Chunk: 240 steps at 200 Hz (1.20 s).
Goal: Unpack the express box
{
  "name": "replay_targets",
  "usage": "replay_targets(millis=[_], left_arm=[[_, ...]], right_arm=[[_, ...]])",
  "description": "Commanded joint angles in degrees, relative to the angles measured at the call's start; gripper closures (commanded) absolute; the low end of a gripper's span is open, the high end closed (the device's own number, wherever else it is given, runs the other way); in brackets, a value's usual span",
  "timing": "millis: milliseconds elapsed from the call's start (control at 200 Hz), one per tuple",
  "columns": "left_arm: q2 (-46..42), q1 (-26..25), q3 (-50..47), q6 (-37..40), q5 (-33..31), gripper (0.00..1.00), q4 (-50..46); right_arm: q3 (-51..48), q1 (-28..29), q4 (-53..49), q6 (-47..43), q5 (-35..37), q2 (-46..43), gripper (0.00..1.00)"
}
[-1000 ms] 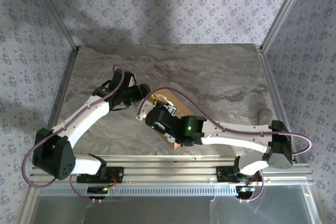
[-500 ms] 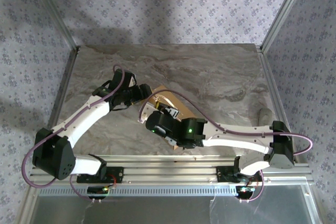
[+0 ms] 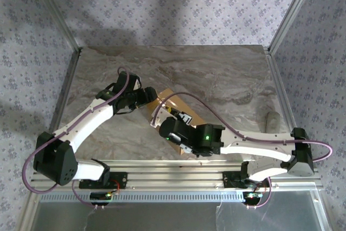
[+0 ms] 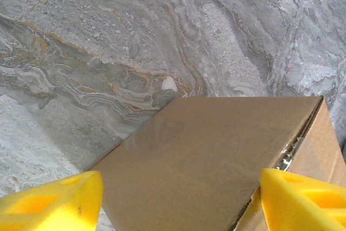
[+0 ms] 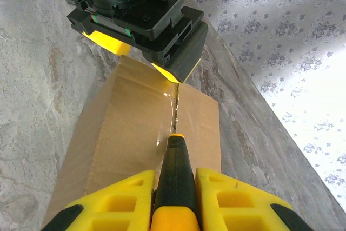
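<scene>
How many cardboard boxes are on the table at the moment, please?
1. The express box lies mid-table, between the left gripper and the right gripper holding the knife.

top external: high behind the arm bases, looking down over the whole table [image 3: 216, 74]. left wrist: close, angled down onto the express box [image 4: 205, 160]. right wrist: close, looking along the box top; all three share it

Express box [image 3: 165, 100]: centre of table [image 3: 227, 74], between both arms. Left gripper [image 3: 145, 96] at its 9 o'clock end; right gripper [image 3: 172, 128] with knife [image 5: 174, 179] over the box top.
</scene>
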Motion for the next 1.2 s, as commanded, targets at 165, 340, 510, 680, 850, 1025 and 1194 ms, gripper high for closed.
replay_targets(millis=[165, 340, 510, 680, 850, 1025, 1194], left_arm=[[2.05, -0.37, 2.34, 1.81, -5.94, 0.25, -7.84], [-1.39, -4.13, 4.03, 4.56, -9.65, 0.25, -6.44], [-3.65, -4.99, 6.0, 6.58, -7.26, 0.23, -5.58], [-2.43, -6.21, 8.46, 9.25, -4.79, 0.23, -5.79], [1.96, -7.35, 10.8, 10.44, -3.92, 0.23, -6.98], [5.98, -8.66, 12.47, 10.77, -6.11, 0.24, -10.98], [5.32, -8.68, 10.67, 9.83, -8.2, 0.24, -11.71]], right_arm=[[-1.59, 0.28, -4.83, 4.87, 0.68, -3.01, 1.0], [-2.28, 0.31, -4.51, 6.01, 0.62, -3.37, 1.0], [-2.34, 0.37, -4.34, 6.3, 1.32, -3.28, 1.0], [-2.25, 0.45, -3.96, 6.21, 1.49, -3.28, 1.0], [-2.32, 0.51, -4.05, 6.39, 1.94, -3.19, 1.0], [-2.23, 0.56, -4.25, 6.53, 2.1, -3.19, 1.0], [-2.03, 0.58, -4.72, 6.55, 2.37, -3.19, 1.0]])
